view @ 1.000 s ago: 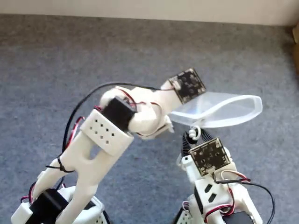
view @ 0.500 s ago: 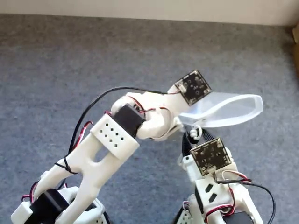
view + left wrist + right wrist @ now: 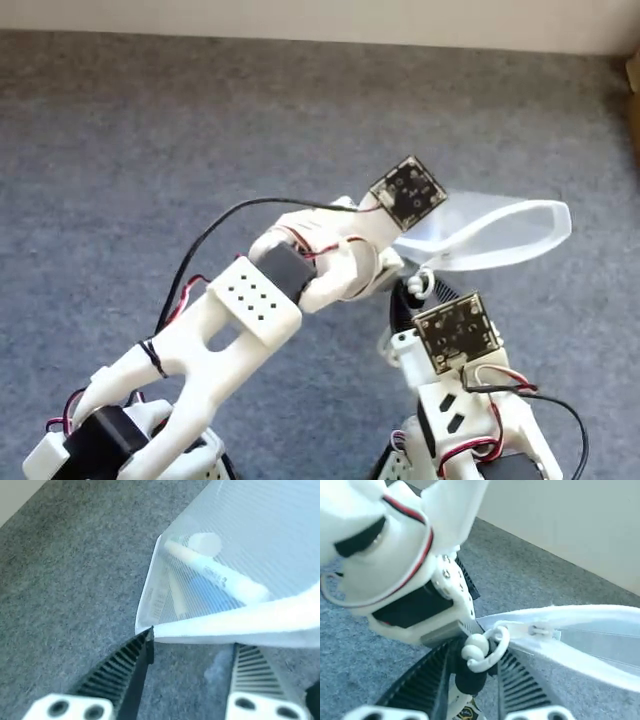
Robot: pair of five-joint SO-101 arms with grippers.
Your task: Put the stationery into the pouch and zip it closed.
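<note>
Grey, carpet-like fabric covers the worktop (image 3: 120,150). From the near left corner the left arm (image 3: 250,300) stretches diagonally across to the pouch (image 3: 500,235), which lies right of centre, toward the far side. The left pincer (image 3: 192,645) is spread wide and grips nothing. One serrated fingertip (image 3: 142,642) touches the pouch's corner, and the other sits apart further along the same edge. The pouch is translucent white mesh, and the left wrist view shows the stationery (image 3: 210,575) already inside it: a white pen lying slantwise, a round white piece beside the pen's end, a second pale stick and something blue under them. In the high view the pouch's mouth gapes as a wide loop, and the two sides of the zip part just beyond the slider, so it is not zipped. At the near right the right arm (image 3: 455,340) reaches the pouch. The right pincer (image 3: 477,662) is closed on the zip pull (image 3: 480,652), a white cord loop with a bead.
</note>
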